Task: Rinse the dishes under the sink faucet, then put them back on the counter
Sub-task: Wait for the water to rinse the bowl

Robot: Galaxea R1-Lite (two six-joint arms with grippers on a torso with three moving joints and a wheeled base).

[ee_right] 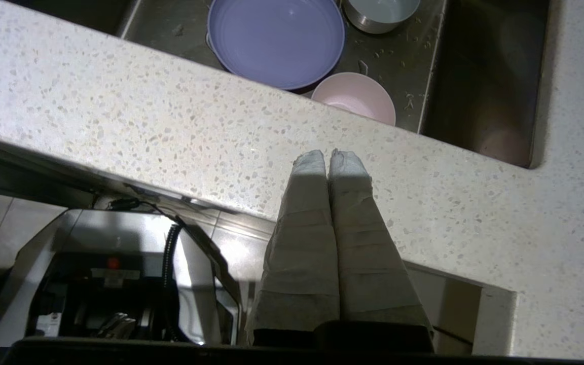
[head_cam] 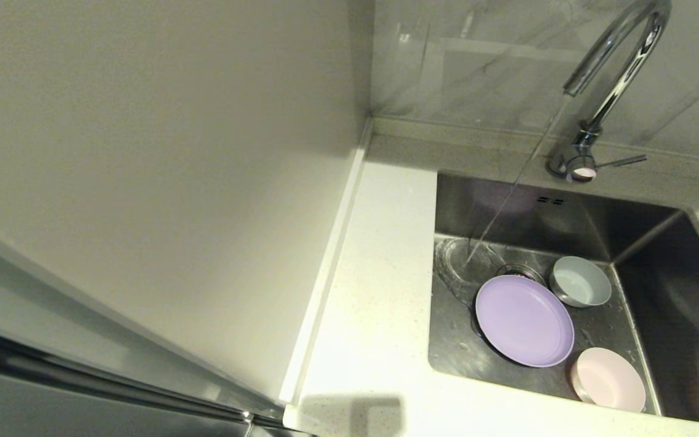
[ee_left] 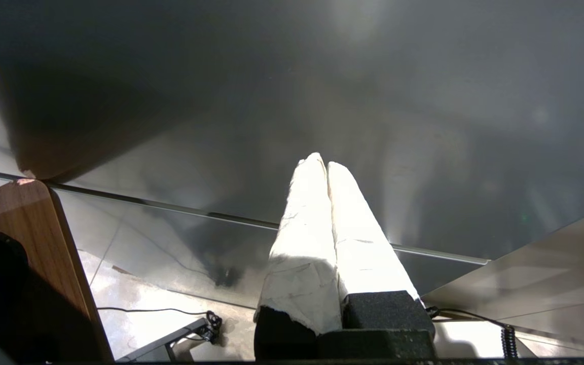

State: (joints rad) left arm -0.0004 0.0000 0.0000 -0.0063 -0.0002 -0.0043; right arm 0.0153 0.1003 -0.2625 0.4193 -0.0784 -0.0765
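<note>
While water runs from the faucet (head_cam: 619,57) into the sink (head_cam: 665,291), all 3 dishes lie there: plate (head_cam: 524,320), bowl (head_cam: 608,379), bowl (head_cam: 580,281). The right gripper (ee_right: 330,154) hangs over the counter (ee_right: 180,126), fingers pressed together; the left gripper (ee_left: 321,163), likewise closed, hangs off at the side. Rinsing seems underway; next, the right gripper must spread its fingers and reach for a dish
</note>
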